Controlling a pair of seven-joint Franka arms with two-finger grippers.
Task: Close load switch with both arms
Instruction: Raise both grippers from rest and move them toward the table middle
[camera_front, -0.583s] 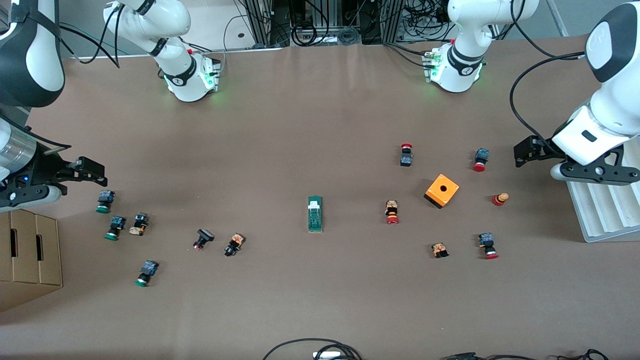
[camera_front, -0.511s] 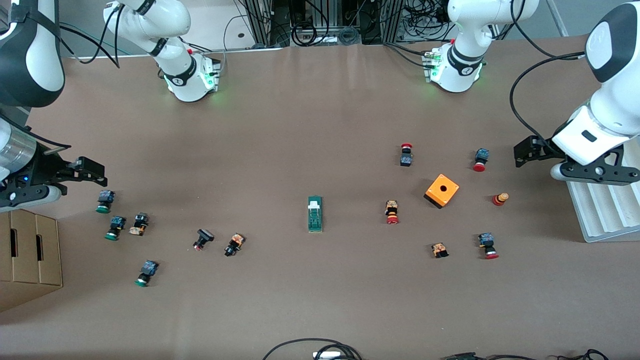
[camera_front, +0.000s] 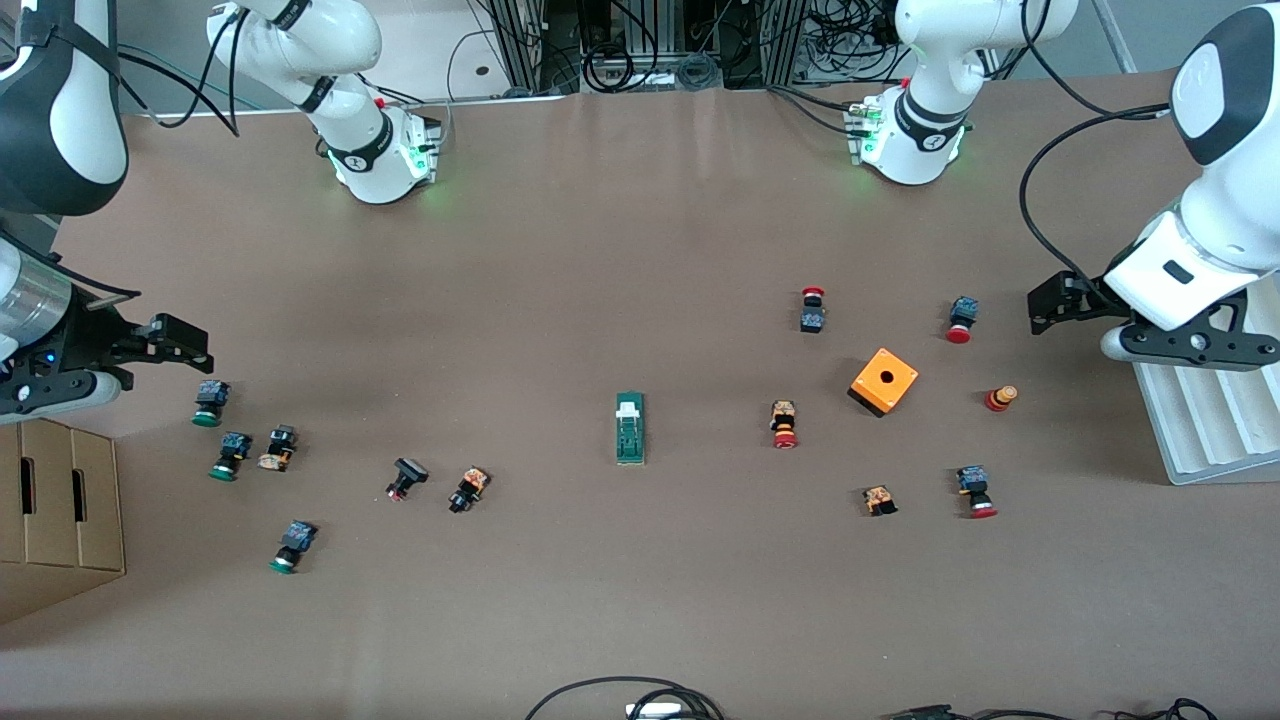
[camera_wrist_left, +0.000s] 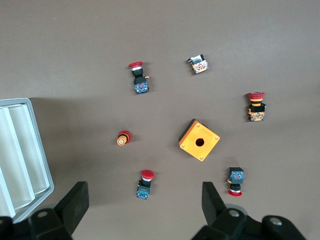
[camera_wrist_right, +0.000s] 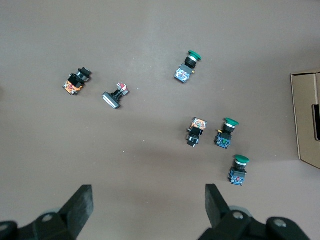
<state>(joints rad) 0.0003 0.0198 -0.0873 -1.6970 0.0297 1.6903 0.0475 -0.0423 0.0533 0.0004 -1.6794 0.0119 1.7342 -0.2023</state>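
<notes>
The load switch (camera_front: 630, 428) lies alone near the middle of the counter (camera_front: 620, 250), well apart from both grippers, with its long axis running toward and away from the front camera and its white lever piece at the end farther from that camera. The left gripper (camera_front: 1045, 305) hangs over the left arm's end of the counter, near a white ribbed tray (camera_front: 1200, 430); the right gripper (camera_front: 185, 340) hangs over the right arm's end, near a cardboard box (camera_front: 60, 510). The switch lies between them, and neither arm is clearly the nearer. Both sets of jaws stand released and empty, as each wrist view shows two spread fingers with bare counter between them. The switch appears in neither wrist view, so each arm would probably have to travel inward toward the counter's middle before any contact. Count: one load switch; one orange box (camera_front: 884, 381) with a hole in its top face; six small push-button parts scattered around the orange box toward the left arm's end, most of them red-capped; six toward the right arm's end, three of them green-capped; two arms, both waiting.
</notes>
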